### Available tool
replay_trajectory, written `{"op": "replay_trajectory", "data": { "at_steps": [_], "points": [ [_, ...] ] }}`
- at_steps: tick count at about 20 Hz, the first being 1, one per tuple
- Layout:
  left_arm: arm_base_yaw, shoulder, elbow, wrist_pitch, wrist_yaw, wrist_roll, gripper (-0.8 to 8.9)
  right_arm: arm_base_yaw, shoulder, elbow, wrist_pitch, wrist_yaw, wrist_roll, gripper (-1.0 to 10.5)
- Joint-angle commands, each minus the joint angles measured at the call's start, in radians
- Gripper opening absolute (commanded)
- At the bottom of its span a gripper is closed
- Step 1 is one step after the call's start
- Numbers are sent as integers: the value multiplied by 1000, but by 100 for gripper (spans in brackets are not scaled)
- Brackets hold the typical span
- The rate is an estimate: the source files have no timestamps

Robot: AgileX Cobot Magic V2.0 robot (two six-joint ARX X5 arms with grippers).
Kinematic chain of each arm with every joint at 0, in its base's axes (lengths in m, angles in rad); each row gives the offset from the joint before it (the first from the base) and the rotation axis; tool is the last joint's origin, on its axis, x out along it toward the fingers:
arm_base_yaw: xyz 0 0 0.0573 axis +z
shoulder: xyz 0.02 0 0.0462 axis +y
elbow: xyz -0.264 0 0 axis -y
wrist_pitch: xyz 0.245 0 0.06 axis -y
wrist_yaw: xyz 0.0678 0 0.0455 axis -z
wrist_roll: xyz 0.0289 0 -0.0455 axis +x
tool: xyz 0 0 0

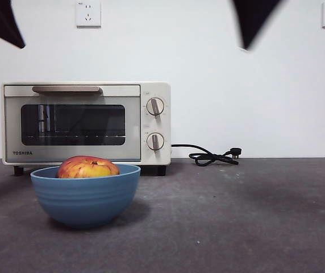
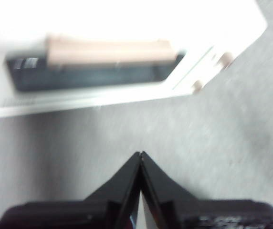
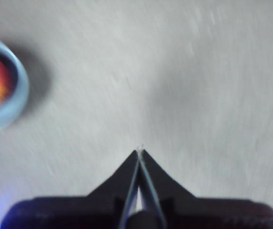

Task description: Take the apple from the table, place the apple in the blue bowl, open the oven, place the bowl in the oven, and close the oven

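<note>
Seen from front: apple (image 1: 87, 167) in blue bowl (image 1: 85, 195) before shut oven (image 1: 86, 123). From wrists: left gripper (image 2: 141, 154) and right gripper (image 3: 140, 151) pressed together, empty. Behind, cord (image 1: 209, 155) and wall sockets (image 1: 88, 13).

front: sharp, evenly lit | wrists: motion-blurred | oven (image 2: 127, 28) top overexposed

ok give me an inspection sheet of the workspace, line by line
Surface: dark grey speckled table, one small speck.
Job's things: red-yellow apple sits in the deep blue bowl; cream-white toaster oven behind, door shut.
Clutter: nothing seen.
Grippers: left gripper shut, above the table before the oven; right gripper shut, high above the table, well to the right of the bowl.
Cables: black cord, unplugged.
Surroundings: white wall, two sockets.
</note>
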Motion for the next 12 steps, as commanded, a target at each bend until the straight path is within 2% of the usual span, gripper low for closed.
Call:
{"op": "replay_trajectory", "data": {
  "at_steps": [1,5,7,8,10,12],
  "points": [
    [-1,63,61,10,18,1,-4,0,-161,-206,65,-53,78,-11],
    [-7,179,168,14,17,-8,-4,0,-426,-419,235,-256,87,-11],
    [-7,233,213,19,17,-28,-5,0,-516,-462,270,-393,96,-11],
    [-8,262,238,22,17,-40,-4,0,-549,-468,265,-433,114,-11],
    [-12,312,273,45,17,-65,-5,0,-597,-468,260,-474,142,-11],
    [-21,351,290,67,17,-88,-5,1,-625,-468,259,-482,165,-11]
  ]
}}
